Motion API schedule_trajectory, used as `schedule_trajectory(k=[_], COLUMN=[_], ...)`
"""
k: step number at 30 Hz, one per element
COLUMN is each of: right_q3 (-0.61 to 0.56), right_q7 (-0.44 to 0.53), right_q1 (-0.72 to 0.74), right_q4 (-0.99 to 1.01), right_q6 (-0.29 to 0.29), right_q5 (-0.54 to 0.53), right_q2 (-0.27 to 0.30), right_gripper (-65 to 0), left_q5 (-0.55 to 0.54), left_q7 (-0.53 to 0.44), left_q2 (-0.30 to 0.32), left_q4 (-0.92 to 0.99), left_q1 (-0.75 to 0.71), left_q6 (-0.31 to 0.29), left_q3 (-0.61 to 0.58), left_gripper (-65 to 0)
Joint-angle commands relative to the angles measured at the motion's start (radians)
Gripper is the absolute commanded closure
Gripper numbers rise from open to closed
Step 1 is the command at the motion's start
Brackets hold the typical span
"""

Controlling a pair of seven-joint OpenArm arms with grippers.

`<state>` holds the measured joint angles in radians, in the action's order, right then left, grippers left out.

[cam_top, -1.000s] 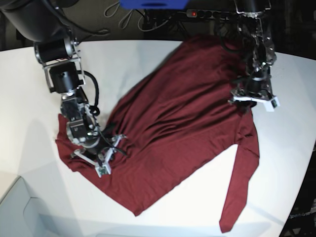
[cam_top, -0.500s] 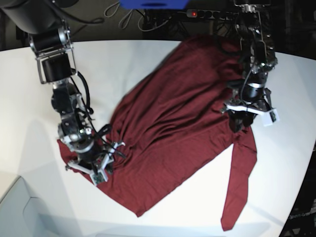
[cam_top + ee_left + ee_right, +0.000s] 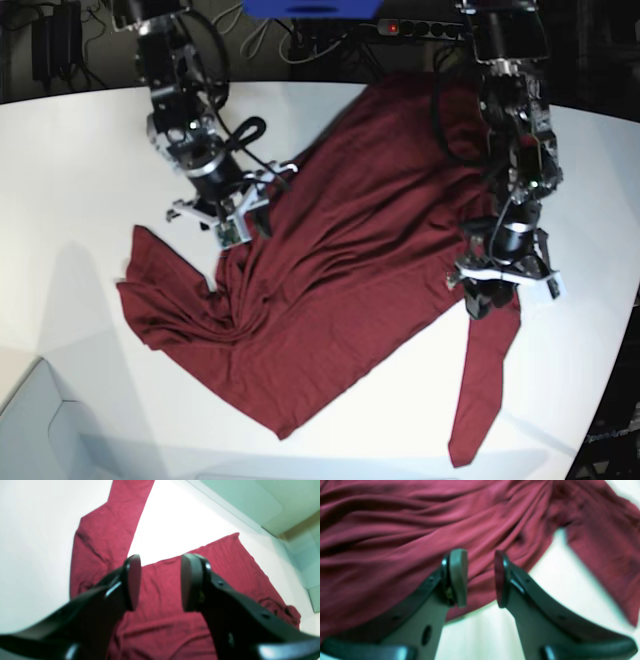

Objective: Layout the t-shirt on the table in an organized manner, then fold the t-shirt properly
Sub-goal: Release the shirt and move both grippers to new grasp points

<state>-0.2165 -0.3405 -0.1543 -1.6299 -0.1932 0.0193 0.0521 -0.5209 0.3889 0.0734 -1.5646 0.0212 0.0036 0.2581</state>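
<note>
— Shirt placement first: where's the t-shirt (image 3: 340, 250) lying?

— Spread crooked across the middle of the counter (image 3: 70, 160), one corner reaching the far edge, a long strip trailing toward the near edge on my left arm's side. It's rumpled, so I judge I'm at the laying-out stage.

— And the claws?

— My left claw (image 3: 500, 290) hangs over the cloth where that strip begins, jaws spread with nothing between them. My right claw (image 3: 232, 212) hangs over the opposite hem, also spread and empty.

— Why there?

— I reckon each sits above an edge worth pinching, to pull the cloth flat.
</note>
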Motion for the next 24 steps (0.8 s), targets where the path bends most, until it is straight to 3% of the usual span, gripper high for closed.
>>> schedule_trajectory(k=[1, 8, 17, 24], right_q3=[-0.002, -0.047, -0.266, -0.283], right_q7=[0.041, 0.041, 0.045, 0.048], right_q1=[-0.001, -0.152, -0.166, -0.144], right_q4=[-0.051, -0.119, 0.02, 0.17], right_q6=[-0.002, -0.005, -0.002, -0.001], right_q5=[-0.012, -0.014, -0.015, -0.012], right_q2=[-0.025, -0.126, -0.131, -0.143], right_gripper=[-19.2, -19.6, -19.2, -17.8], left_q5=[-0.006, -0.006, -0.006, -0.006], left_q7=[-0.028, -0.028, -0.029, -0.029], left_q2=[0.006, 0.065, 0.082, 0.105], left_q4=[-0.015, 0.017, 0.014, 0.022], left_q1=[0.026, 0.033, 0.035, 0.024], left_q6=[-0.007, -0.007, -0.007, -0.007], left_q3=[0.002, 0.004, 0.039, 0.042], left_gripper=[-25.6, -25.6, -25.6, -25.6])
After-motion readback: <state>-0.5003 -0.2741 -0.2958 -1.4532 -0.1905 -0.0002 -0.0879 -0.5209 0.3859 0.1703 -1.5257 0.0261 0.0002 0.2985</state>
